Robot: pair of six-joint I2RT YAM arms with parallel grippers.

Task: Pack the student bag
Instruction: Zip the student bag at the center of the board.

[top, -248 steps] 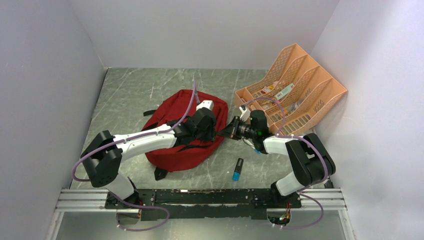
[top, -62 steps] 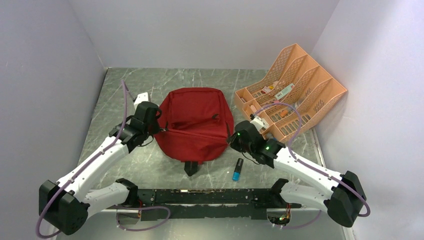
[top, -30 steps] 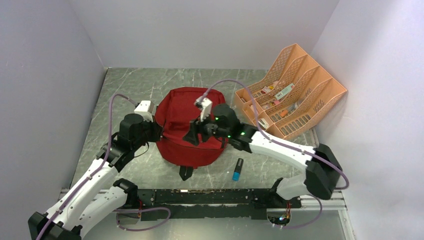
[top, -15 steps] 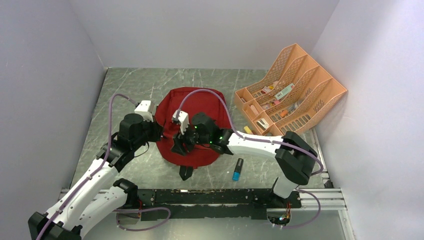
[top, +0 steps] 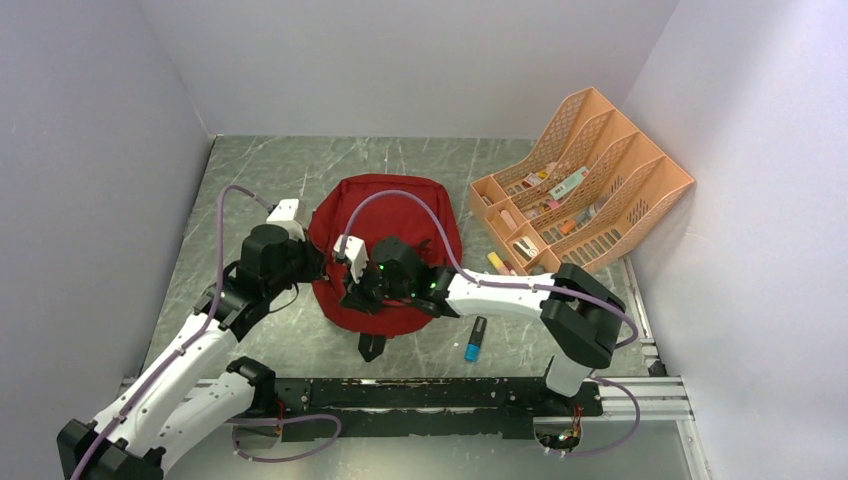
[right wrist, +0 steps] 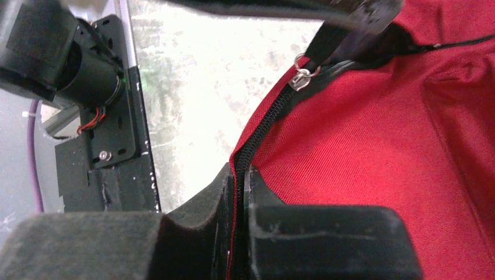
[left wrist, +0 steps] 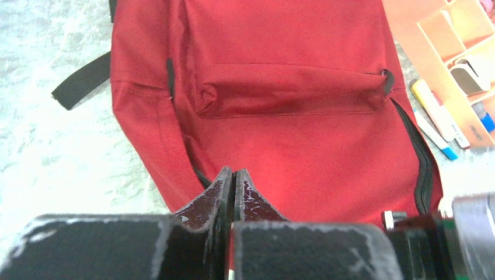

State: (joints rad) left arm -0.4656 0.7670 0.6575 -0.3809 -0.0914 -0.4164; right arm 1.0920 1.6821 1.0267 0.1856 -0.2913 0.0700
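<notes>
A grey marbled table (top: pixel 260 180) sits boxed in by pale walls (top: pixel 400 60), with a metal rail (top: pixel 400 395) carrying both arm bases along its near edge. Just beyond the rail, right of centre, a blue-and-black marker (top: pixel 476 338) lies alone on the table. To its left a black strap end (top: pixel 371 346) pokes out from under the student bag (top: pixel 400 215). The dark-red bag lies in the middle of the table, between the two arms. The right arm reaches across from the right, and the right gripper (top: pixel 352 296) is at the bag's near-left edge. Its wrist camera shows the jaws drawn narrow on that edge, with the black zip (right wrist: pixel 265 125) and red cloth running down between them. A silver slider (right wrist: pixel 302 79) sits farther along the zip, with a black pull tab (right wrist: pixel 327 42) rising from it. The left gripper (top: pixel 318 267) meets the bag's left side, its jaws pressed tight together on the rim, and red cloth fills its wrist view beyond them. At the far right a peach mesh desk organiser (top: pixel 640 190) leans back against the wall, with small items in its compartments. A few pens (top: pixel 497 262) lie on the table just beside its near corner.
</notes>
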